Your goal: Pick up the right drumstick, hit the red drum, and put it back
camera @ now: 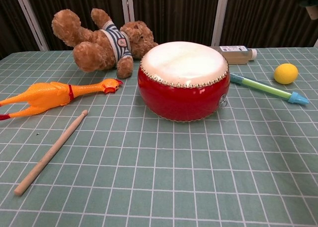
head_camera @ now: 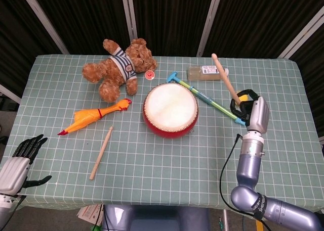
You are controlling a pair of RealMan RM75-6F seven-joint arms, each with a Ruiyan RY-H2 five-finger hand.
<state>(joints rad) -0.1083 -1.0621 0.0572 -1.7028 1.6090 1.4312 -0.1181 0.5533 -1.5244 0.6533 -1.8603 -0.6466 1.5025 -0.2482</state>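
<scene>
Dark curtain panels with pale uprights back a table [head_camera: 283, 155] under a green, white-gridded cloth. Centre: red drum [head_camera: 170, 109] with cream head, standing upright; behind it to the left a brown teddy bear [head_camera: 119, 67] in a striped shirt lies on its back; a small red disc [head_camera: 149, 76] sits just beside the bear. Left of the drum: an orange rubber chicken [head_camera: 93, 117], and nearer the front edge a second drumstick [head_camera: 101, 152] flat on the cloth. Right of the drum: a blue-and-green toy flute [head_camera: 202, 96] lying diagonally; a clear bottle [head_camera: 203, 72] on its side behind it; a yellow ball [camera: 285, 73] beyond the flute. Right hand [head_camera: 251, 112] — raised to the right of the drum — grips the right drumstick [head_camera: 224, 80] at its lower end; the stick slants up and back, its tip over the bottle, clear of the drum head. Left hand [head_camera: 20, 160] — at the front-left corner, holding nothing — fingers spread.
</scene>
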